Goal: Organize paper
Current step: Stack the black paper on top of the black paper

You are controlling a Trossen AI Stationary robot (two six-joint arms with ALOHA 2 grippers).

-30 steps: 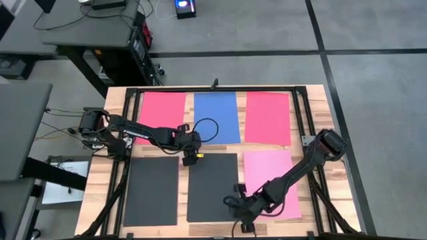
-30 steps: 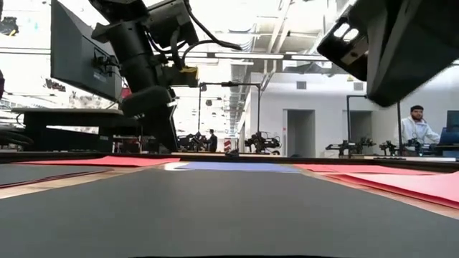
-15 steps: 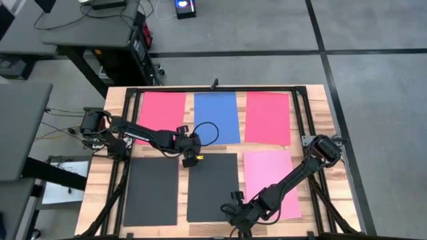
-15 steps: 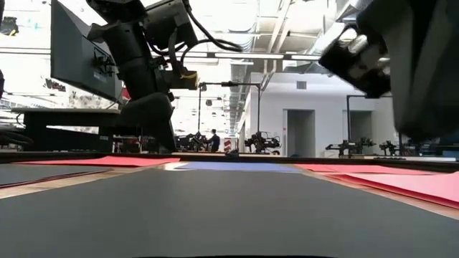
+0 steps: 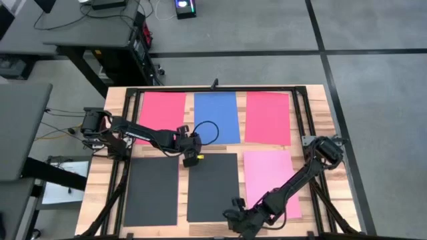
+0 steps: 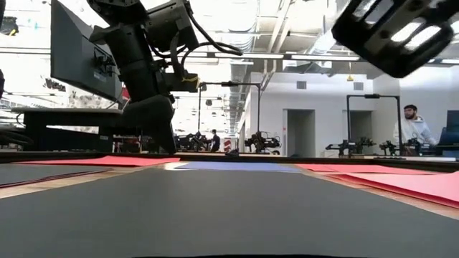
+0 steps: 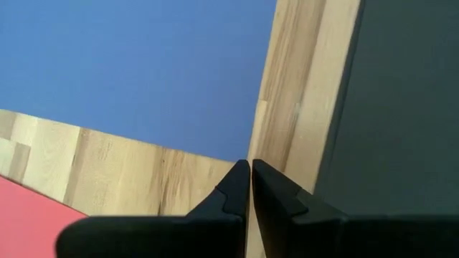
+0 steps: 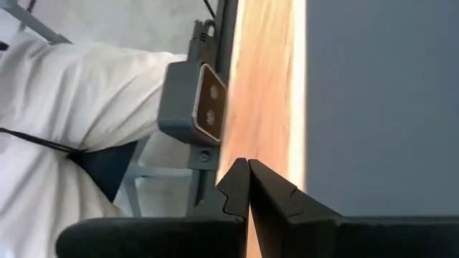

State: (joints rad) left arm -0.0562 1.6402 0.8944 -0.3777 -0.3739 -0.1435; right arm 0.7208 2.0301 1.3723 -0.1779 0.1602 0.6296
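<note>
Six paper sheets lie flat on the wooden table. Along the far side are a red sheet (image 5: 163, 110), a blue sheet (image 5: 217, 117) and another red sheet (image 5: 267, 117). Along the near side are two dark grey sheets (image 5: 152, 193) (image 5: 212, 187) and a pink sheet (image 5: 270, 180). My left gripper (image 5: 191, 160) is shut, with nothing between its fingers. Its tips (image 7: 250, 163) stand over bare wood between the blue sheet (image 7: 143, 64) and the middle dark sheet (image 7: 401, 107). My right gripper (image 5: 238, 223) is shut and empty (image 8: 248, 161), over the wood strip at that dark sheet's near edge (image 8: 380, 100).
A black frame (image 5: 213, 89) runs around the tabletop. A small grey camera (image 8: 197, 100) sits on the table's near edge, with white cloth (image 8: 72, 107) beyond it. My right arm (image 6: 401, 32) hangs high in the low view. A person (image 6: 412, 129) stands far off in the room.
My right gripper has moved toward the table's near edge, sinking slightly and rolling, and has stayed shut. My left gripper has kept its place and has shut.
</note>
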